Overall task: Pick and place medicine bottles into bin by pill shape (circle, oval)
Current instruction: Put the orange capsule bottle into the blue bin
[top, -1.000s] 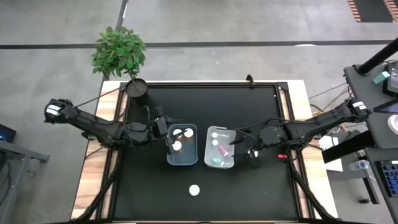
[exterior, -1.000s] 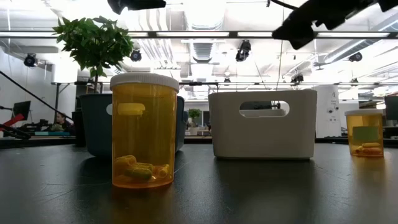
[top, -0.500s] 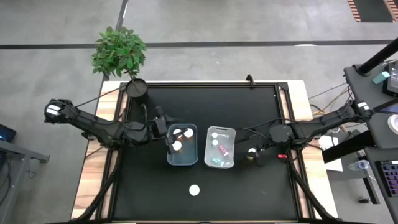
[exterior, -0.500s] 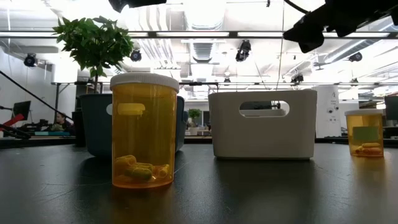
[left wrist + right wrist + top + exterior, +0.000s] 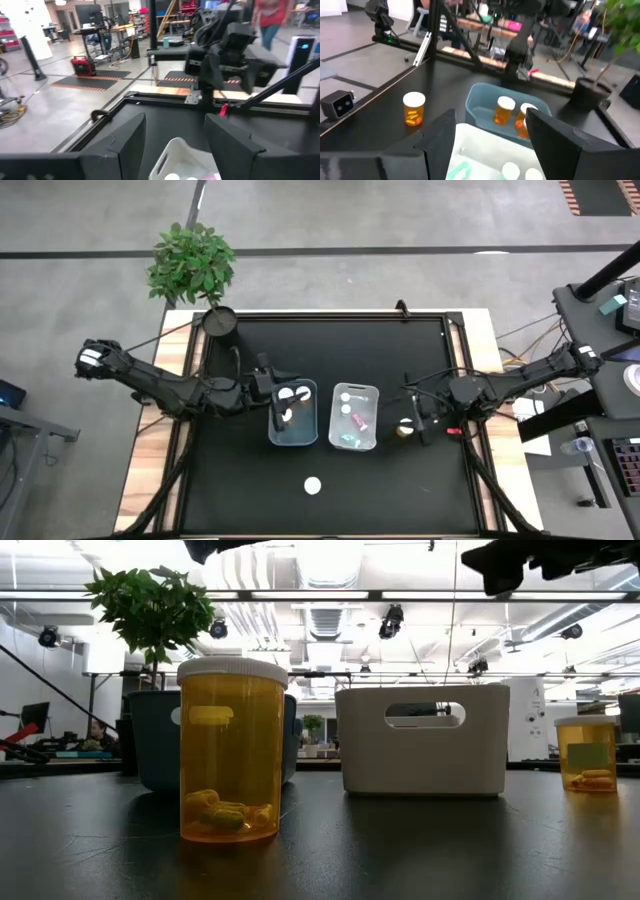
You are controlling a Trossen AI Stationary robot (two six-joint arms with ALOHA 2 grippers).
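Two orange bottles with white caps stand upright on the black table: one near the front edge (image 5: 313, 485) (image 5: 232, 750), one just right of the white bin (image 5: 405, 426) (image 5: 587, 753). The blue bin (image 5: 293, 430) holds three white-capped orange bottles (image 5: 504, 111). The white bin (image 5: 353, 444) holds white-capped, pink and teal bottles. My left gripper (image 5: 273, 398) (image 5: 175, 125) hangs open and empty over the blue bin's left rim. My right gripper (image 5: 420, 422) (image 5: 490, 125) is open and empty, above the table beside the bottle right of the white bin.
A black pot with a green plant (image 5: 219, 320) stands at the table's far left corner. The two bins stand side by side at the table's middle. Bare black table lies in front of and behind them. A person shows in the room behind (image 5: 270, 15).
My right gripper has drawn back from over the white bin toward the table's right edge, uncovering the orange bottle that stands right of that bin. My left gripper has shifted a little toward the blue bin. No bottle has moved.
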